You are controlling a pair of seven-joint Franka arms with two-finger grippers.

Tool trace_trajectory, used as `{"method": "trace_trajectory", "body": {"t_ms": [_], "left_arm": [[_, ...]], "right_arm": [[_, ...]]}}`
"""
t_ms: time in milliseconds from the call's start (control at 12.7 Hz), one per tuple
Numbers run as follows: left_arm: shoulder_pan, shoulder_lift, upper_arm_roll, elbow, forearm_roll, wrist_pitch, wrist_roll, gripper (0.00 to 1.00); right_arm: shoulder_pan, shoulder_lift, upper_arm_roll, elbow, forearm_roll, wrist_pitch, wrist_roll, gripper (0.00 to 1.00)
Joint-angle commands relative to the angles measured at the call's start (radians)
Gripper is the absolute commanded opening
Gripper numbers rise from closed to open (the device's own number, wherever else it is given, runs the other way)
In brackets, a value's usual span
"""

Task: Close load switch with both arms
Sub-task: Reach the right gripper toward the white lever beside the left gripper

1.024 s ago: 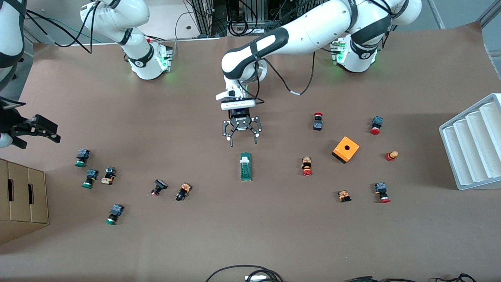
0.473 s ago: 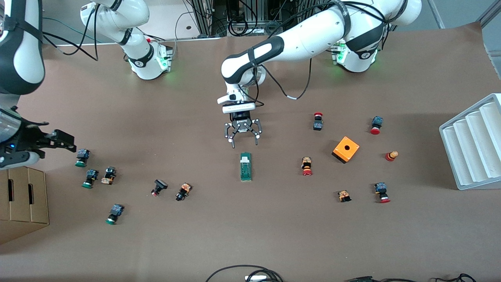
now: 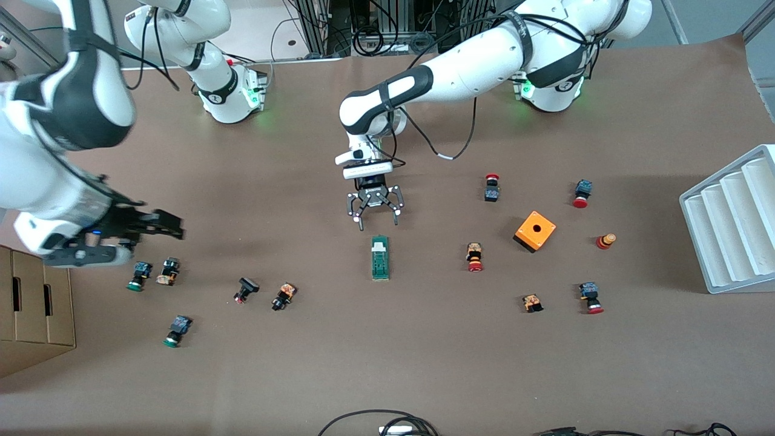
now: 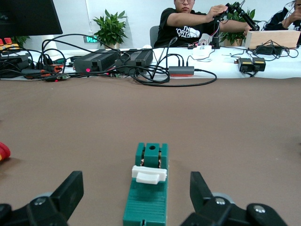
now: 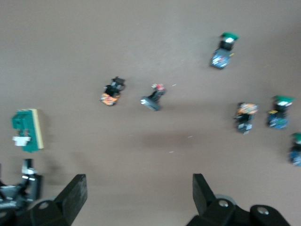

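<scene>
The load switch (image 3: pixel 379 258), a narrow green block with a white tab at the end toward the arms' bases, lies flat at the table's middle. My left gripper (image 3: pixel 376 221) is open, low over the table just at the switch's tab end. In the left wrist view the switch (image 4: pixel 147 190) lies between the spread fingers (image 4: pixel 69 190), untouched. My right gripper (image 3: pixel 172 230) is open and empty, up over the buttons at the right arm's end of the table. The right wrist view shows the switch (image 5: pixel 26 130) off to one side.
Several small red- and green-capped buttons (image 3: pixel 474 257) lie scattered on both sides of the switch. An orange box with a hole (image 3: pixel 535 231) and a white ridged tray (image 3: pixel 731 221) stand toward the left arm's end. A cardboard box (image 3: pixel 33 306) sits at the right arm's end.
My right arm has swung in from the table's edge toward the middle, now over the green-capped buttons. My left gripper has crept slightly closer to the switch's tab end.
</scene>
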Motion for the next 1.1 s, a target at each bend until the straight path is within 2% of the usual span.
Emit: {"method": "trace_trajectory", "body": {"t_ms": [0, 158, 473, 709, 1024], "left_arm": [[-0.019, 0.048, 0.002, 0.046, 0.059, -0.024, -0.007, 1.00], [-0.019, 0.061, 0.007, 0.047, 0.067, -0.023, -0.011, 1.00], [-0.013, 0.071, 0.008, 0.049, 0.084, -0.023, -0.018, 1.00], [-0.013, 0.089, 0.034, 0.052, 0.119, -0.021, -0.042, 1.00], [-0.011, 0.129, 0.036, 0.073, 0.159, -0.020, -0.079, 1.00]], "right_arm": [[0.076, 0.094, -0.010, 0.057, 0.100, 0.051, 0.219, 1.00], [0.192, 0.163, -0.020, 0.095, 0.111, 0.103, 0.438, 1.00], [0.312, 0.269, -0.012, 0.144, 0.111, 0.244, 0.807, 1.00], [0.370, 0.358, -0.011, 0.224, 0.128, 0.284, 1.060, 1.00], [0.410, 0.407, -0.012, 0.237, 0.208, 0.348, 1.263, 0.99]]}}
